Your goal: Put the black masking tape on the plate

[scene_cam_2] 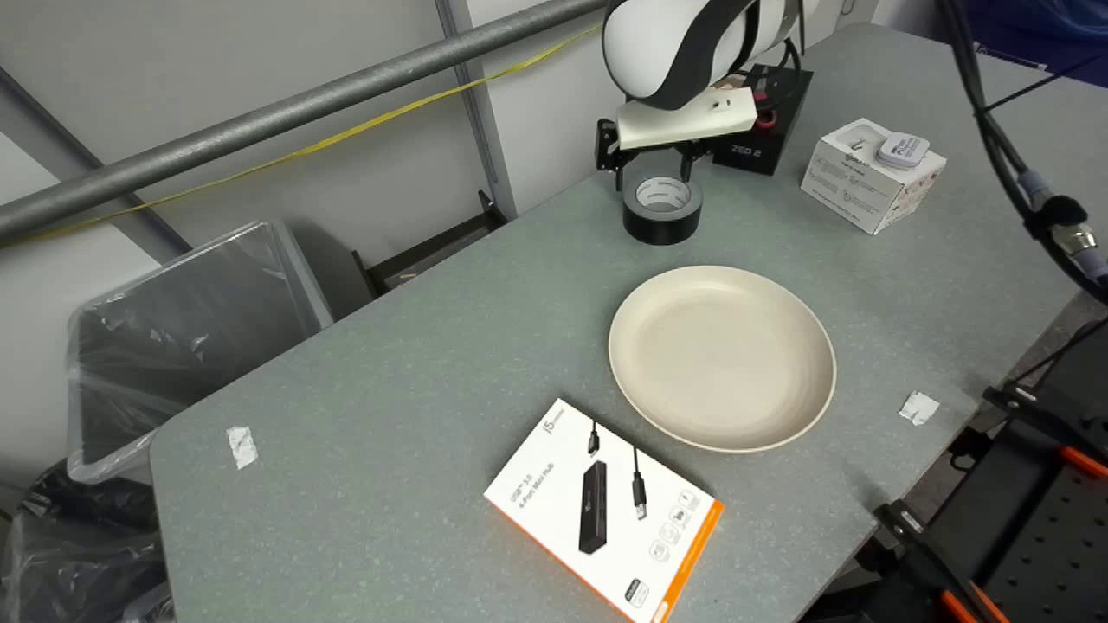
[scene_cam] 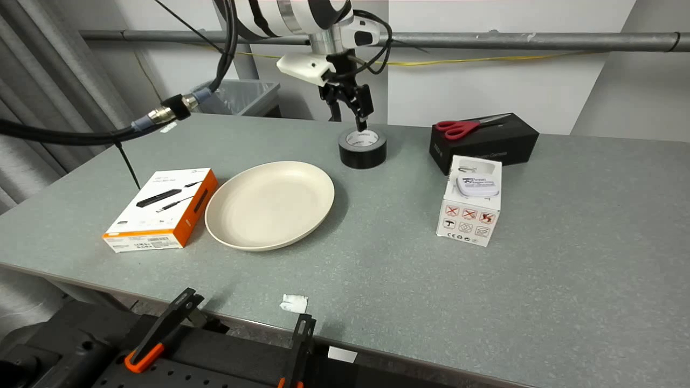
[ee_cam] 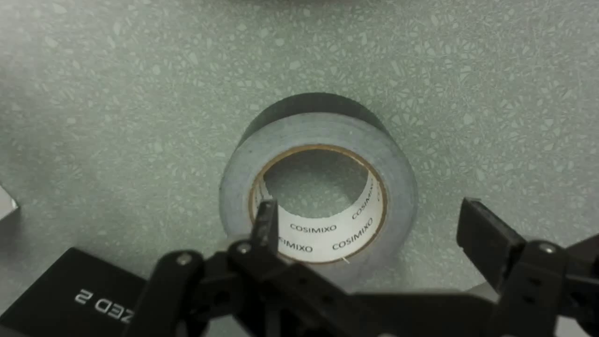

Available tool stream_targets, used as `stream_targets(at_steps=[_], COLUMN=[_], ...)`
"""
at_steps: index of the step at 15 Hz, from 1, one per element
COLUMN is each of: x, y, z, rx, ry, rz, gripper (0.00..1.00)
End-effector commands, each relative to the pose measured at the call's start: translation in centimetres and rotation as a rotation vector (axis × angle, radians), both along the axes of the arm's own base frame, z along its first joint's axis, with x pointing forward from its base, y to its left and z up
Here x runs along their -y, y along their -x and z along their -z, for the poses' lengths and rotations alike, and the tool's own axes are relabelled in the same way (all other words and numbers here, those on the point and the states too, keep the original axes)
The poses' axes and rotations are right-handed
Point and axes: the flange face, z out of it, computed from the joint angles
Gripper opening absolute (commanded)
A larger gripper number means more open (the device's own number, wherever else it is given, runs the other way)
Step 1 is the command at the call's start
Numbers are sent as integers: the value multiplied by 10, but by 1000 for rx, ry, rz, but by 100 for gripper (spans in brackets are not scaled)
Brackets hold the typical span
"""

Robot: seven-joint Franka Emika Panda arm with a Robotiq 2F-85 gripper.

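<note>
Grey, flecked worktop (scene_cam: 582,269) runs from a pale wall (scene_cam: 485,97) to a long edge where orange-tipped black clamps (scene_cam: 168,326) sit. Close to the wall-side edge, off the plate (scene_cam: 269,205), the black masking tape (scene_cam: 362,158) lies flat — in both exterior views an open strip of worktop parts it from the plate's rim. That rim has less room on the flank away from the tape, where the orange-edged white box (scene_cam_2: 615,519) lies just beside it. On the tape's other side stands a black box (scene_cam: 485,145), red-handled scissors (scene_cam: 457,129) on top, near a white box (scene_cam: 467,222) that carries a small white case (scene_cam: 478,185); past these a broad stretch of worktop opens out. Beyond the wall-side edge, well apart from the tape, sits a lined bin (scene_cam_2: 301,270), and a grey pipe (scene_cam: 517,41) crosses the wall behind the arm (scene_cam: 304,19).

The jaws hang wide apart right by the roll, gripping nothing — in the wrist view one side overlaps the ring and its hollow, while the other stands past the outer rim, seen against bare worktop. Whether either tip touches the tape, I cannot tell.
</note>
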Motion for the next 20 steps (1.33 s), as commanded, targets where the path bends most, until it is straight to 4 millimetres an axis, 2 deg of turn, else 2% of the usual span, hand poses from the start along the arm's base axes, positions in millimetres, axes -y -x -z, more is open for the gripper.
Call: stream_targets(at_steps=[1, 2, 3, 8, 11, 12, 14, 17, 20], x=[2, 3, 4, 6, 0, -3, -8, -19, -36], y=[-28, -31, -35, -52, -58, -56, -47, -19, 3], z=[23, 29, 33, 40, 33, 24, -1, -42, -65], rx=[-89, -109, -129, -154, -158, -156, -124, -57, -1], ry=[-47, -56, -66, -67, -75, -73, -62, -45, -28], rz=[13, 22, 23, 35, 34, 35, 27, -25, -130], gripper=[100, 75, 74, 35, 12, 4, 6, 6, 6])
